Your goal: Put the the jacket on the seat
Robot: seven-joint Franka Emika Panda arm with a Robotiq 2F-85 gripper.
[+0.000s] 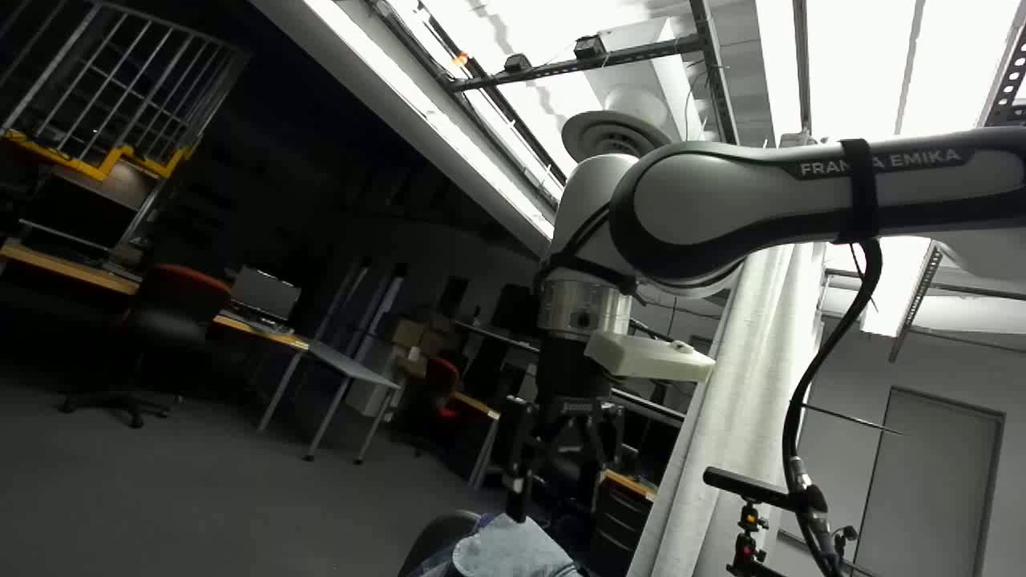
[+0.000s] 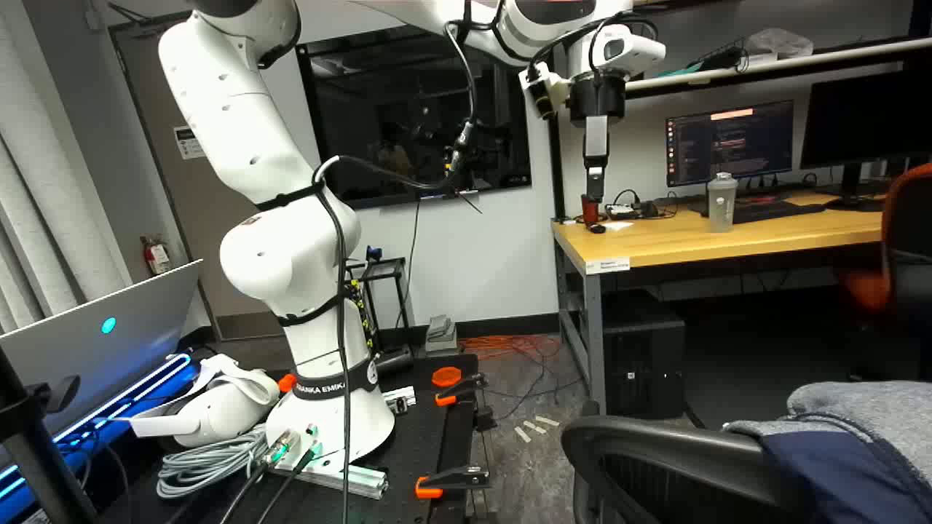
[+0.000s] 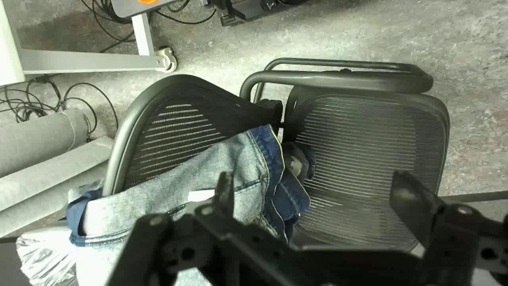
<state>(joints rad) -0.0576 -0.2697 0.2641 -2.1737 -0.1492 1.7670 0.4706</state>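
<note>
The jacket, pale blue-grey denim with dark blue edges, lies draped over the chair's mesh backrest in the wrist view. One dark blue edge reaches over the near side of the mesh seat. The jacket also shows at the bottom of both exterior views, partly cut off by the frame. My gripper is open, with its two fingers wide apart and nothing between them. It points down in both exterior views. In the wrist view its left finger overlaps the jacket and its right finger the seat.
The chair's armrest stands beside the seat. Clear plastic wrap lies by the jacket. A white table leg, loose cables and rolled grey material are near the chair. A wooden desk stands behind the gripper.
</note>
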